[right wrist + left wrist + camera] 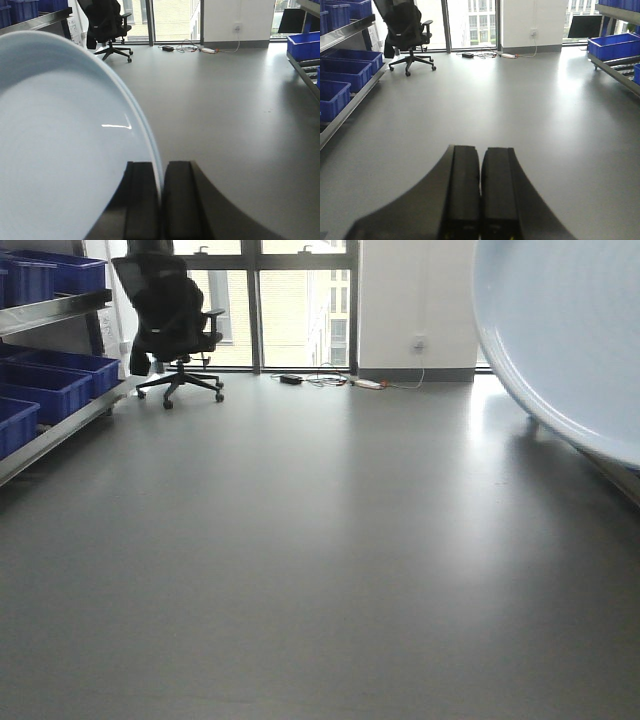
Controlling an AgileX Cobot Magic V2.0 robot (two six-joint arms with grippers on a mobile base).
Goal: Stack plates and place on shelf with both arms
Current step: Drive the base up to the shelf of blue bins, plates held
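Observation:
A pale blue-white plate (60, 150) fills the left of the right wrist view, held on edge. My right gripper (161, 165) is shut on its rim, one finger on each side. A double line runs along that rim, and I cannot tell whether two plates lie together. The same plate (570, 340) hangs large at the upper right of the front view. My left gripper (480, 149) is shut with nothing in it, over bare grey floor. A steel shelf rack (60, 425) with blue bins runs along the left, and another shelf rack (620, 70) with roller tracks stands at the right.
A black office chair (175, 325) stands at the back left by the windows. Cables and a power strip (340, 380) lie on the floor along the far wall. Blue bins (615, 45) sit on the right rack. Open grey floor (320, 570) lies ahead.

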